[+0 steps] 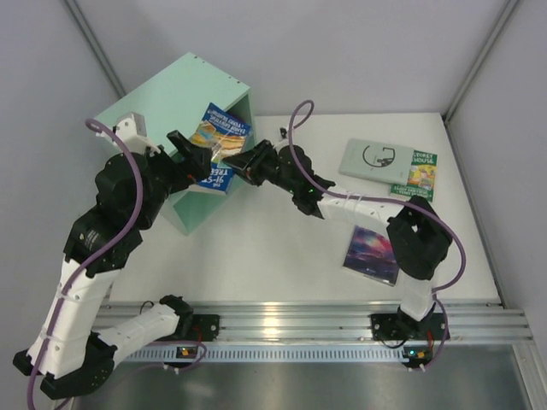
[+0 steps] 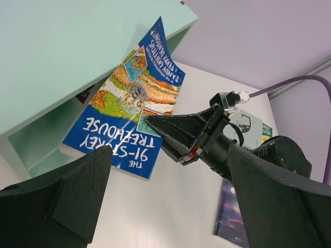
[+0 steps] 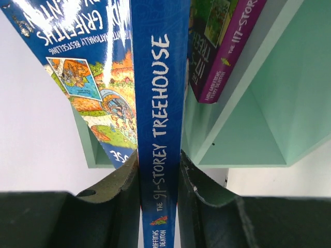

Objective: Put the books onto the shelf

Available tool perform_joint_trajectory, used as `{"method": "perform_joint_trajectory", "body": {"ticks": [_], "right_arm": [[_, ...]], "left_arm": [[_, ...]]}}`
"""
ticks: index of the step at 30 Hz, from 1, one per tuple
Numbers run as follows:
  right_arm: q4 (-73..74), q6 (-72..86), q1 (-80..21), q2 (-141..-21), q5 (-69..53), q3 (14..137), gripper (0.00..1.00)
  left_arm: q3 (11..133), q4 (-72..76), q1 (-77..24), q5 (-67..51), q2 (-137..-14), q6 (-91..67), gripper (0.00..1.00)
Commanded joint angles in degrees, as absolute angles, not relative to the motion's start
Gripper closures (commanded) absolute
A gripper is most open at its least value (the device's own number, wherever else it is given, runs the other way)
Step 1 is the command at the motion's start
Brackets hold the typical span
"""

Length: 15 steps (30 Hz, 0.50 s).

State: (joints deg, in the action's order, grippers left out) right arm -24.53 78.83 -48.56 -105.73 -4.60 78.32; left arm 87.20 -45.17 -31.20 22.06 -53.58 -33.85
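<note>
Now blue-yellow book point(image 1: 215, 145) tilted, long axis toward shelf point(image 1: 162, 94); right end effector point(image 1: 233, 161) clamps spine; left end effector point(image 1: 193, 157) open.

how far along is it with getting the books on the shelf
Done: the magenta book already sits inside the shelf. In hand: the right fingers pinch the blue book by its spine at the shelf's opening, not yet in; the left fingers are open beside it. Left: the galaxy book, the green book and a pale book lie on the table.
</note>
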Motion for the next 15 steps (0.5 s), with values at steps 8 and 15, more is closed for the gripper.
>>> {"method": "perform_joint_trajectory", "body": {"ticks": [8, 15], "right_arm": [[-36.74, 79.45, -49.13, -97.03, -5.62, 70.93, 1.0], [-37.88, 80.07, -49.48, -95.01, -6.06, 69.7, 1.0]], "left_arm": [[86.57, -46.41, -31.2, 24.08, -51.24, -32.08, 0.01], [85.17, -46.67, -31.2, 23.91, -50.27, -32.87, 0.02]]}}
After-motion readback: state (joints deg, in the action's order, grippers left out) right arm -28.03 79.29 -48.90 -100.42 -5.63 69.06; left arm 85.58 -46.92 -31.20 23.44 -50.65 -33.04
